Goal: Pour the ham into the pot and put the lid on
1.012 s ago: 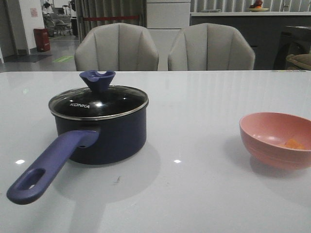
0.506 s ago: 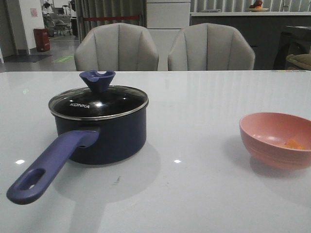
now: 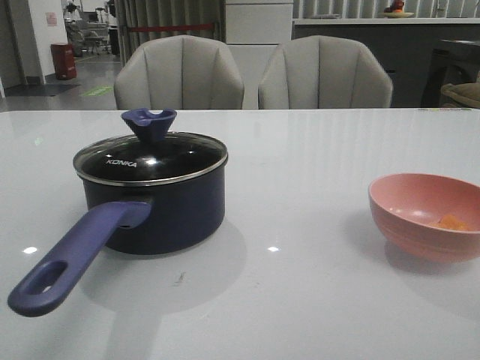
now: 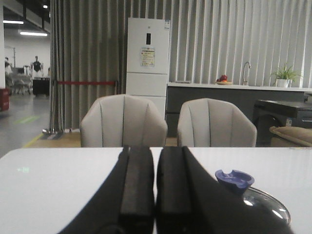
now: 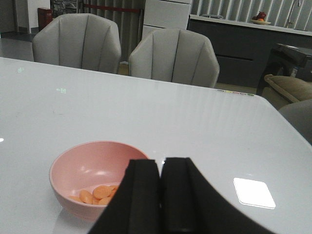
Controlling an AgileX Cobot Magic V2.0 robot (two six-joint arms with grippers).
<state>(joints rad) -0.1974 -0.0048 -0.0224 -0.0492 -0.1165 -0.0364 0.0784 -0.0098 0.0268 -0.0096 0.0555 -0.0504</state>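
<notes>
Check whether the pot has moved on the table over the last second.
Cannot tell. The pot sits slightly further left in frame, but the chairs shift the same way, suggesting camera movement.

glossy white table (image 3: 315, 300), glass lid (image 3: 150, 159) with steel rim, matt pink bowl (image 3: 420, 217)

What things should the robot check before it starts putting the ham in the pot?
1. Lid off the pot: not ok, it sits closed on top.
2. Ham in the pink bowl: ok, the pieces lie at the bottom.
3. Bowl upright on the table: ok.
4. Left gripper open to take the lid knob: not ok, shut and empty.
5. Right gripper open for the bowl: not ok, shut and empty.
6. Pot handle unobstructed: ok.
</notes>
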